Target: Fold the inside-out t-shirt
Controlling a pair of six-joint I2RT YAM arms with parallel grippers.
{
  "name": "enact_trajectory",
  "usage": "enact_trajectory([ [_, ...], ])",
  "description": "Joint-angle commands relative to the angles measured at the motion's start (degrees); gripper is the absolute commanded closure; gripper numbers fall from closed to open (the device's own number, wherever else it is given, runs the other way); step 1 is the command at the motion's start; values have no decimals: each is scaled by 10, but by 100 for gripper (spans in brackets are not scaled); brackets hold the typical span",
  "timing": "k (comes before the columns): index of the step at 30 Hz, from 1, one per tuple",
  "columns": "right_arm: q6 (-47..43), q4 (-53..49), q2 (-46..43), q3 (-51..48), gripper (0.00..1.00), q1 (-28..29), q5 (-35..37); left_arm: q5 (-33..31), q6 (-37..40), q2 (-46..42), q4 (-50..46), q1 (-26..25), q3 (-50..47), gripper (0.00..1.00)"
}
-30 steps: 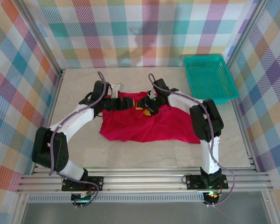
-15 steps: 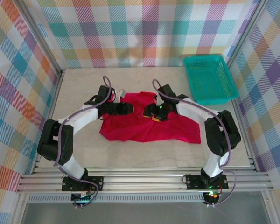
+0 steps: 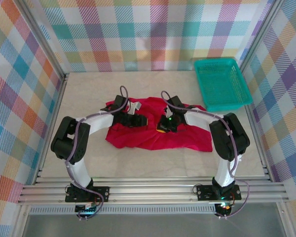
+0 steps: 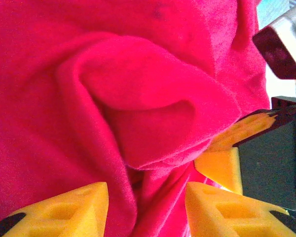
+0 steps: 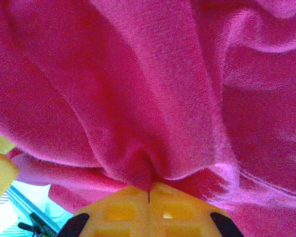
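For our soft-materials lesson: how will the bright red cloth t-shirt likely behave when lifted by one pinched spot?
The bright red cloth t-shirt would probably sag limply, as it lies in soft rumpled folds. It seems thin and light, since the right end effector, shut on it, gathers the cloth into a pucker. Rolling or breaking looks unlikely.

Pastel plaid cloth walls [image 3: 153,34] enclosing pale tabletop [image 3: 89,94] on three sides; aluminium rails [image 3: 153,190] running along near edge; soft even light falling.

The right hand [image 5: 149,191] now pinched shut on the t-shirt [image 3: 158,136] (open a second ago).
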Motion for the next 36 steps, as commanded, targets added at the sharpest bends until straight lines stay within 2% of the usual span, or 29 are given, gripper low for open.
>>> enact_trajectory([
  [1,-9,4,-14,-8,100,-4,1,19,-13,6,29,-9,25,54],
  [11,-15,0,-14,-9,100,-4,-12,-40,7,9,12,-14,55,52],
  [24,-15,-1,-16,3,100,-4,-21,-67,26,53,-9,-33,83,50],
  [25,-15,-1,-17,2,100,-4,-22,-70,26,58,-8,-33,86,52],
  [27,-16,-1,-17,1,100,-5,-22,-78,28,65,-9,-33,94,68],
  [29,-17,-2,-18,-2,100,-5,-20,-87,34,68,-24,-33,109,98],
  [32,-23,-9,-16,-5,100,-9,-12,-118,41,52,-93,-32,148,100],
  [36,-46,-41,-5,0,100,-23,31,-169,44,-10,-238,-32,236,100],
])
